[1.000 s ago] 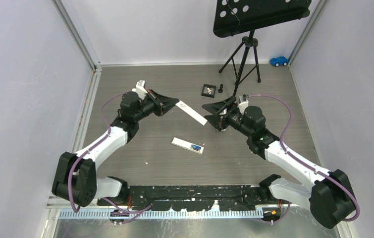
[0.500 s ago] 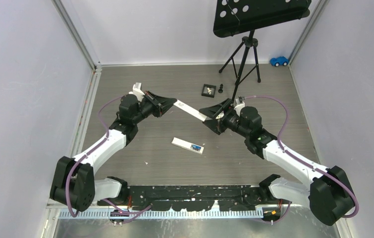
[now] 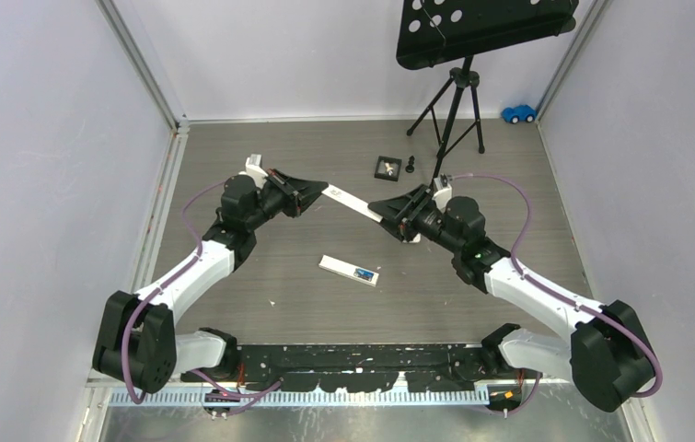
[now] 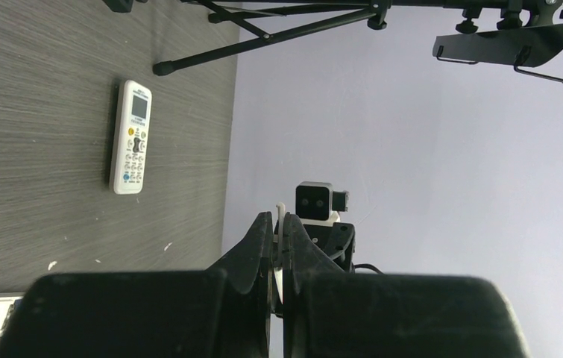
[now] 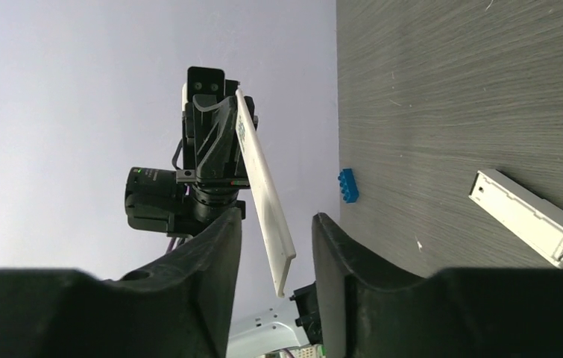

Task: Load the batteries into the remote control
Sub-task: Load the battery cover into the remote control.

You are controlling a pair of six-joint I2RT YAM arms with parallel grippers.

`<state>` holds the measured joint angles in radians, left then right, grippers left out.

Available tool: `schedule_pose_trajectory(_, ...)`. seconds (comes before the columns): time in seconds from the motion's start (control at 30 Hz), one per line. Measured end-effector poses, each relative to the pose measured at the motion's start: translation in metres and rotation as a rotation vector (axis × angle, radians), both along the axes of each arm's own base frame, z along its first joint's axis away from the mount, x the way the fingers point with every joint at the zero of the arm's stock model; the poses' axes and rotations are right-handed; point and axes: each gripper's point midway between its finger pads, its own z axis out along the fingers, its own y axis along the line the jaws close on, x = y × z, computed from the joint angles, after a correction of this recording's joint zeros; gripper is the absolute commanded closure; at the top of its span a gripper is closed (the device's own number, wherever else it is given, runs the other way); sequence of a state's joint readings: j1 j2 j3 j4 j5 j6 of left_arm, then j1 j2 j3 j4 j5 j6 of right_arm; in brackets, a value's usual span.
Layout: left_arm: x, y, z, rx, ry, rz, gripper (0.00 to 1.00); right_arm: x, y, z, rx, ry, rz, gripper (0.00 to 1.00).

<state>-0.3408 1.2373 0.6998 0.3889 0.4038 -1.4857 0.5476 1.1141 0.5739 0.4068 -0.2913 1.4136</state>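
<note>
So, the remote (image 3: 350,270) lay face up on the table (image 3: 279,157) between my arms. Farther out, my left gripper (image 3: 322,191) was clamped tight on one end of a long white slab (image 3: 357,208). My right gripper (image 3: 382,214) had its jaws spread around the other end, gaps either side.

White arm links (image 3: 191,267) with black joints and wedge-shaped black jaws (purple cables (image 3: 188,214) loop alongside each).

A tripod (image 3: 455,110) and a small black tray (image 3: 387,167) crowd the surface's (image 3: 417,299) back middle. Open room lies around the white remote (image 3: 350,270).
</note>
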Motion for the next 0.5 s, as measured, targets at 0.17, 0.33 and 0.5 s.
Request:
schedule_pose_trajectory(0.17,-0.001,-0.001,0.000,-0.006,0.006,-0.005,1.00,0.003,0.002,0.006,0.021,-0.020,-0.001,0.90)
schedule_pose_trajectory(0.33,-0.006,0.001,-0.007,0.006,0.015,-0.009,0.58,0.002,0.002,0.010,0.033,-0.032,0.002,1.00)
schedule_pose_trajectory(0.5,-0.018,0.008,-0.037,0.166,0.033,-0.034,0.22,0.001,0.001,-0.001,-0.014,-0.029,0.008,1.00)
